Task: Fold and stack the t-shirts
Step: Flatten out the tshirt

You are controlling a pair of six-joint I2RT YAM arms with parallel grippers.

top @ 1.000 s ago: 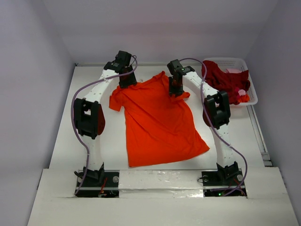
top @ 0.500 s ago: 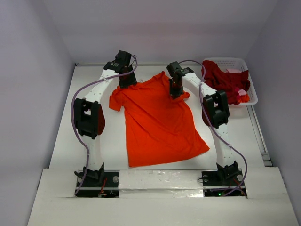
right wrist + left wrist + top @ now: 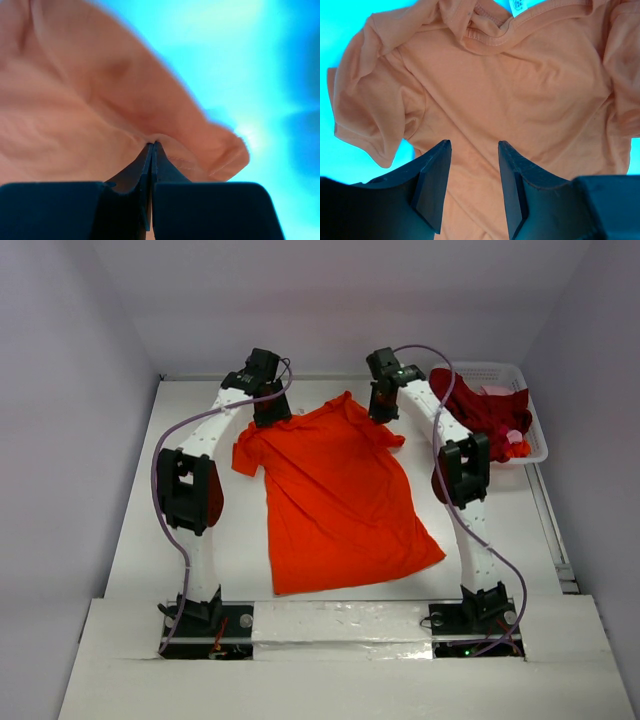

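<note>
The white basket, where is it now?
In the top view, the white basket sits at the table's far right corner, beside the right arm, holding the dark red shirt.

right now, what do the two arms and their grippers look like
Both the left arm and right arm have white links, bulky black joint housings and a lilac cable looping alongside. The left gripper and right gripper have dark, flat-faced, wedge-shaped fingers.

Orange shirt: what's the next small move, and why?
Probably lower the left gripper onto the orange shirt near its sleeve and close. Its jaws stand open above the cloth, while the right gripper is shut on a fold at the far shoulder.
</note>
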